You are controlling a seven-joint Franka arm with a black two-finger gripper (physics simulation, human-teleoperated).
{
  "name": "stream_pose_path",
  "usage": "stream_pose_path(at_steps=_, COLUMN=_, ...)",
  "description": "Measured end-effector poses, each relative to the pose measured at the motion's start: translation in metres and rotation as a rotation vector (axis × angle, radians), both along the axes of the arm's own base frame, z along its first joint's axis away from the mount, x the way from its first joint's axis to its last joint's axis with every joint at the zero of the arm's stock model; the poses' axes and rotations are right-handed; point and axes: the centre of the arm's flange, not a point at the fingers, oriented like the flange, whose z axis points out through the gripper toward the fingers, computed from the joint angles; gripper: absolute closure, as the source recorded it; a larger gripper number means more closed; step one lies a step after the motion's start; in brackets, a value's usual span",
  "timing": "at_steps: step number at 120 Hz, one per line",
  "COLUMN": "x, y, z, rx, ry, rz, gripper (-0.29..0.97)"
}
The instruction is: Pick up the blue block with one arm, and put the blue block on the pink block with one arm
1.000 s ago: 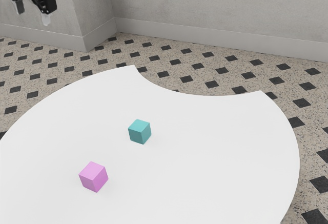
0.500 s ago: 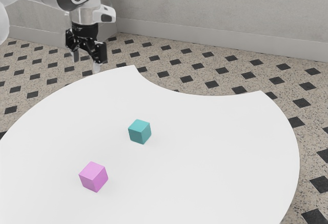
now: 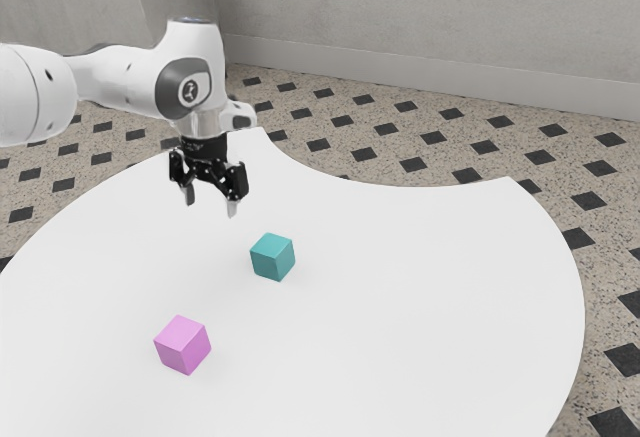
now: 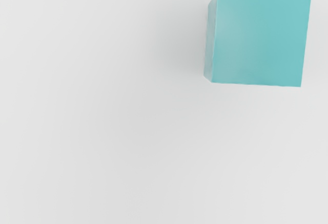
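Your gripper [image 3: 210, 202] is wide open and empty, hovering above and to the exterior view's left of the blue block [image 3: 272, 256] on the table [image 3: 450, 287], so you'll probably wanna scoot over it before dropping down.

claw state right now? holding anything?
Claw: open, holding nothing, in the air short of the blue block and not touching it.
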Motion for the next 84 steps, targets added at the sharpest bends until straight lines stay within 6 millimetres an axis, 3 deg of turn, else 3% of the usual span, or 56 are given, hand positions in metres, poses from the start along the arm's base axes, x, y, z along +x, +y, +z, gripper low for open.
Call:
stream_pose_path(at_steps=16, x=0.000, y=-0.002, z=-0.032, rx=-0.021, ry=0.003, rz=0.047, gripper=0.00)
stream_pose_path(at_steps=37, x=0.017, y=-0.006, z=-0.067, rx=-0.017, ry=-0.001, rz=0.075, gripper=0.00)
stream_pose_path(at_steps=57, x=0.033, y=-0.014, z=-0.083, rx=-0.015, ry=-0.017, rz=0.081, gripper=0.00)
stream_pose_path(at_steps=84, x=0.047, y=-0.027, z=-0.088, rx=-0.019, ry=-0.040, rz=0.086, gripper=0.00)
